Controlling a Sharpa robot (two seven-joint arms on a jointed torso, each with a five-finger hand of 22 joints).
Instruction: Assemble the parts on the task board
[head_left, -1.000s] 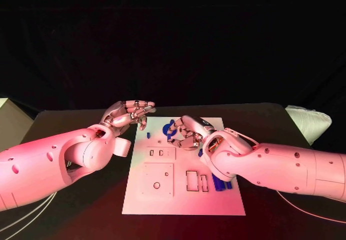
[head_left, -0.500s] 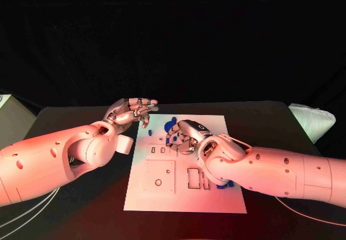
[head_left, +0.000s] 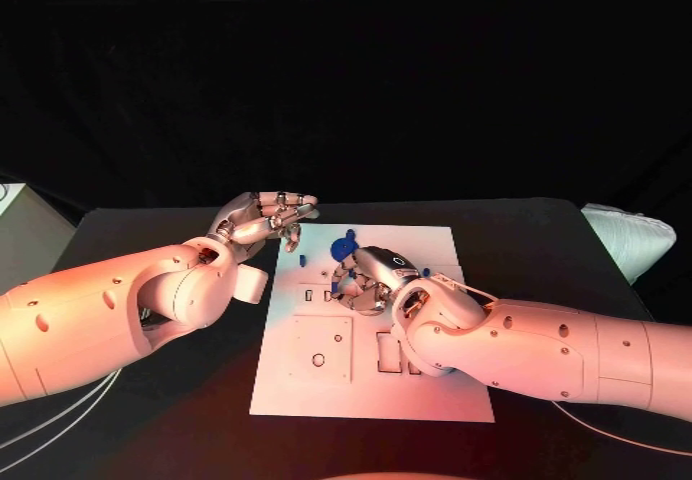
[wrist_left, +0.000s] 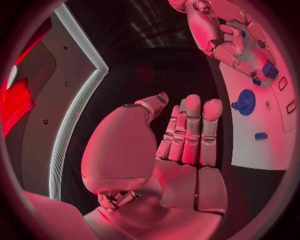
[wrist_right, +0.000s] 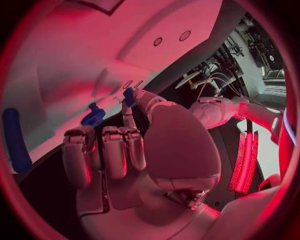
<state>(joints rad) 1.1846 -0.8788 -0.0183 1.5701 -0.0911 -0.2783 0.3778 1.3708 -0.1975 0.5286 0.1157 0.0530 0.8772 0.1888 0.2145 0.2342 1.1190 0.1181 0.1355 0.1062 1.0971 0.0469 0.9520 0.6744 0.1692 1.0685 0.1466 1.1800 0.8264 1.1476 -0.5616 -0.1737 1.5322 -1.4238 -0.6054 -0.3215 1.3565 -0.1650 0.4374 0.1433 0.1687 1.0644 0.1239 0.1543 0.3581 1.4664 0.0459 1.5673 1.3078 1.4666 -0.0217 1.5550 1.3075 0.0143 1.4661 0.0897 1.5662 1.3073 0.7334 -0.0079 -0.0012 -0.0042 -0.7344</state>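
Note:
The white task board (head_left: 433, 400) lies in the middle of the black table. My right hand (head_left: 369, 280) hovers over the board's far half with its fingers curled, and it pinches a small blue part (wrist_right: 128, 96) at its fingertips; the same part (wrist_left: 269, 70) appears in the left wrist view. Just beyond that hand a round blue part (head_left: 343, 245) stands on the board, and a tiny blue piece (head_left: 303, 262) lies to its left. My left hand (head_left: 268, 215) hangs over the board's far left corner, fingers straight and side by side, holding nothing.
A long blue part (wrist_right: 15, 140) lies on the board beside my right arm. Rectangular slots (head_left: 387, 352) and a square recess (head_left: 317, 350) are in the board's near half. A white bundle (head_left: 630, 240) sits at the table's right edge.
The camera has shifted slightly. My right hand has drawn back over the board toward me, uncovering more of the round blue part. The left hand has stayed at the far left corner.

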